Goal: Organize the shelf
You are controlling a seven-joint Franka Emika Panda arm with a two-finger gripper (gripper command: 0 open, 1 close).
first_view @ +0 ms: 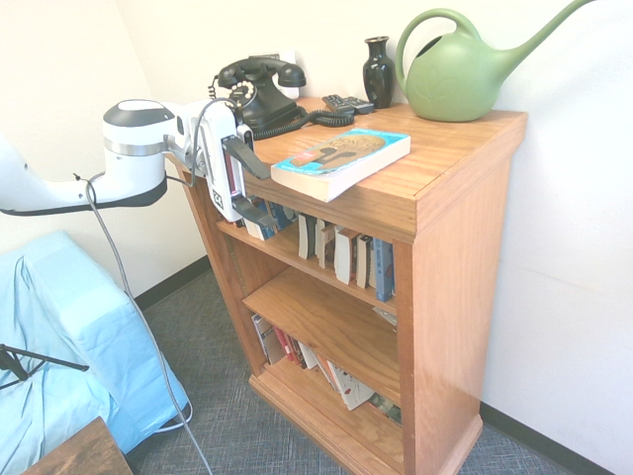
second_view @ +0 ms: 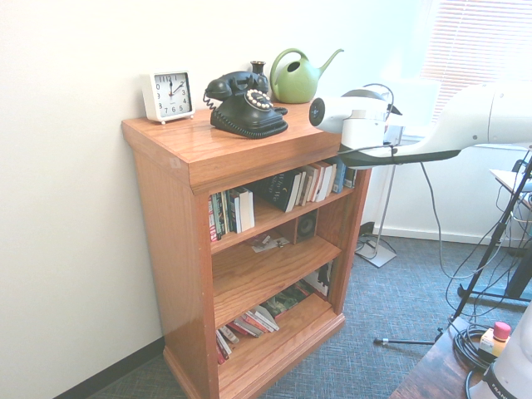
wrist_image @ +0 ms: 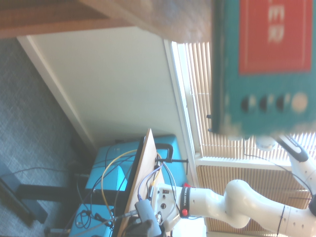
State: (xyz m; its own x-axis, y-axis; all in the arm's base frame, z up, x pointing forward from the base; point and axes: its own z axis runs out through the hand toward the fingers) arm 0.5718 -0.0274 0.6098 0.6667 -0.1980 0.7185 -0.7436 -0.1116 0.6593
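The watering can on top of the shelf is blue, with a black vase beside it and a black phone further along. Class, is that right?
Not quite. The watering can is green, not blue, as the first exterior view shows. The rest holds: it stands on the shelf top, with the black vase beside it and the black phone further along.

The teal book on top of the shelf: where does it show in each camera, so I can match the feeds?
First exterior view: the teal book lies flat at the front edge of the shelf top, just right of the gripper.
Second exterior view: not visible; the arm covers that corner.
Wrist view: blurred teal cover with a red panel.
Shared landmark: the green watering can.
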